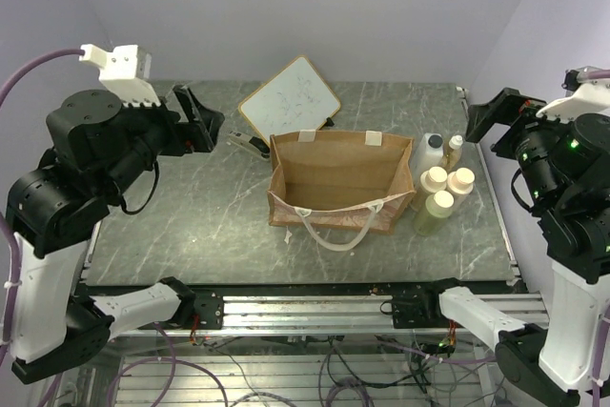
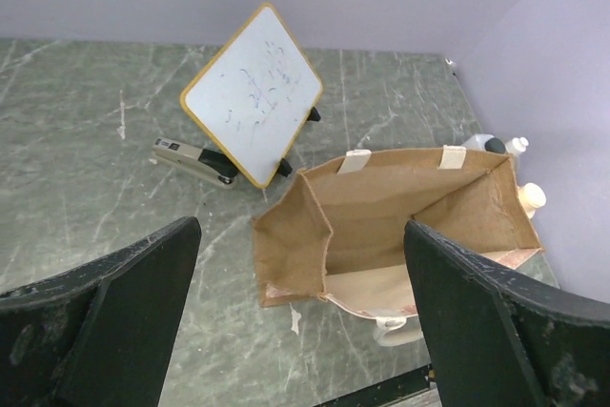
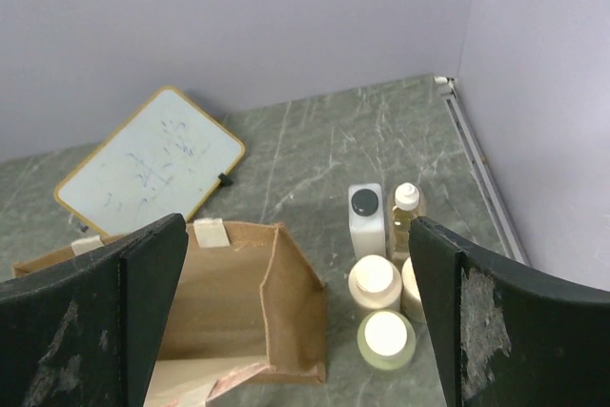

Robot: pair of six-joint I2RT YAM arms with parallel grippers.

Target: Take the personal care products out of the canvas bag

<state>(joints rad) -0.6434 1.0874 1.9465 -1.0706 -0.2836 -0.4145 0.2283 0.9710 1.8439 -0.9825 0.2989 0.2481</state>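
I see five bottles (image 1: 435, 181) upright on the counter (image 1: 191, 216), just right of the canvas bag (image 1: 334, 173). Left gripper (image 2: 303, 235) and right gripper (image 3: 297, 226) are both spread, holding nothing.

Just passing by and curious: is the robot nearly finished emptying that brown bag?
Looks essentially done. The five bottles stand on the table beside the canvas bag, whose visible interior looks empty. Nothing in hand: left gripper and right gripper are open. Nothing seems left.

Left arm (image 1: 91, 154) and right arm (image 1: 572, 188) share black joints, white shells, lilac cables (image 1: 29, 69).
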